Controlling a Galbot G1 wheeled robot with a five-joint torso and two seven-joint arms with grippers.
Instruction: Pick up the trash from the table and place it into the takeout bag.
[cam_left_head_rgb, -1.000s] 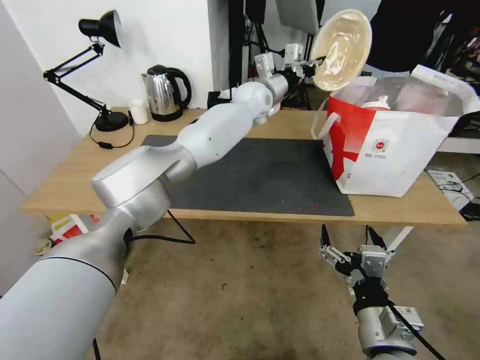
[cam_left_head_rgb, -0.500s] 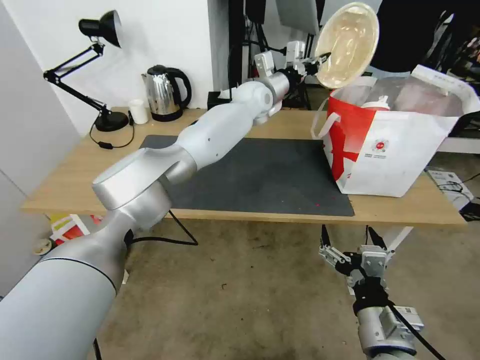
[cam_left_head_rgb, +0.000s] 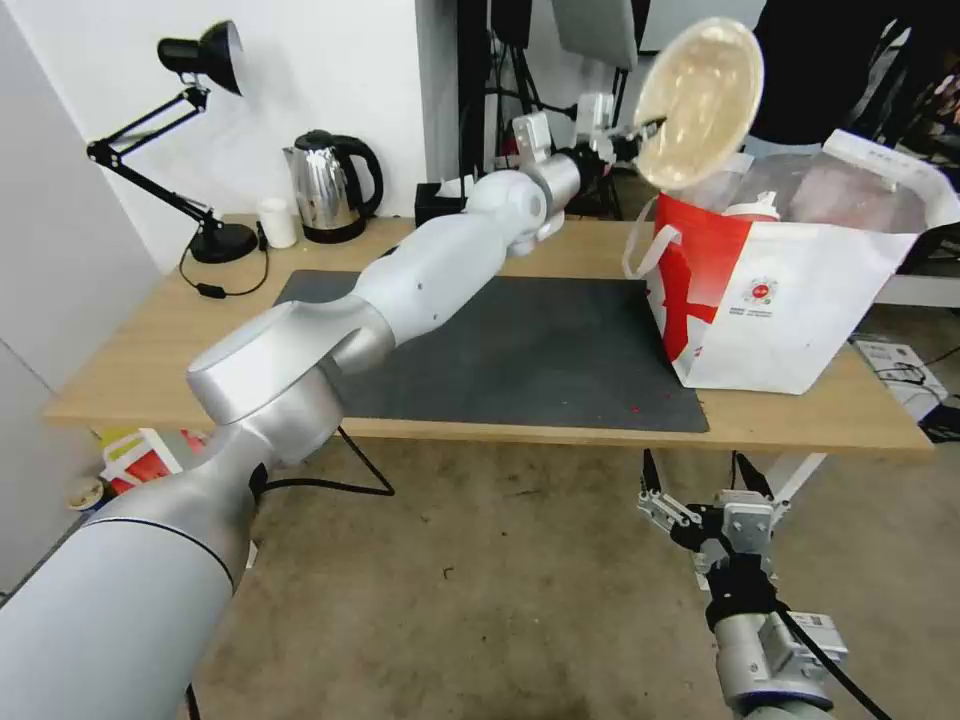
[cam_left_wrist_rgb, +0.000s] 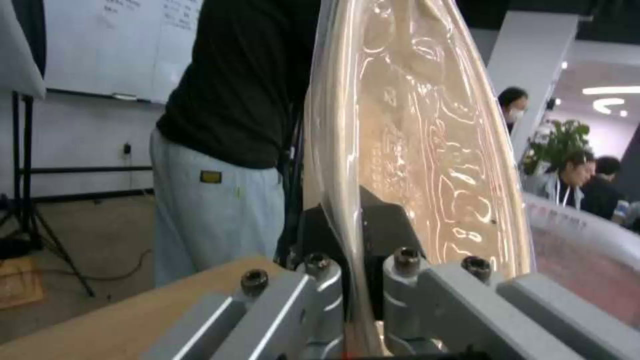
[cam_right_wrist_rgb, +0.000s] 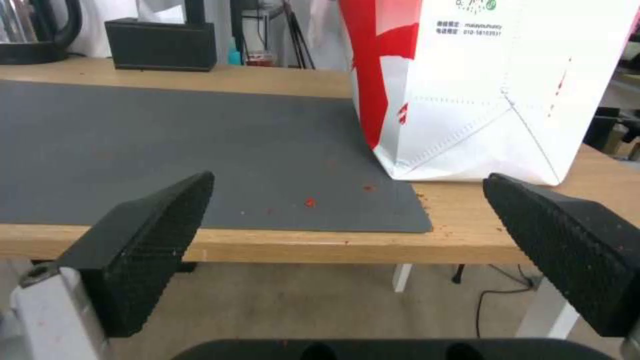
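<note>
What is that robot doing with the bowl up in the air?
It is clearing trash off the table into the takeout bag. The left gripper pinches the rim of a tan bowl, held on edge above the bag's open mouth, not yet inside. A red cup with a white lid already sits in the bag. The right gripper hangs open below the table's front edge, idle. A few red crumbs remain on the dark mat.

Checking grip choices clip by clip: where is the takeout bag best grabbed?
By a white loop handle on its red side, coming from the left. The takeout bag stands upright and is wide and boxy, so its walls look too broad to pinch.
</note>
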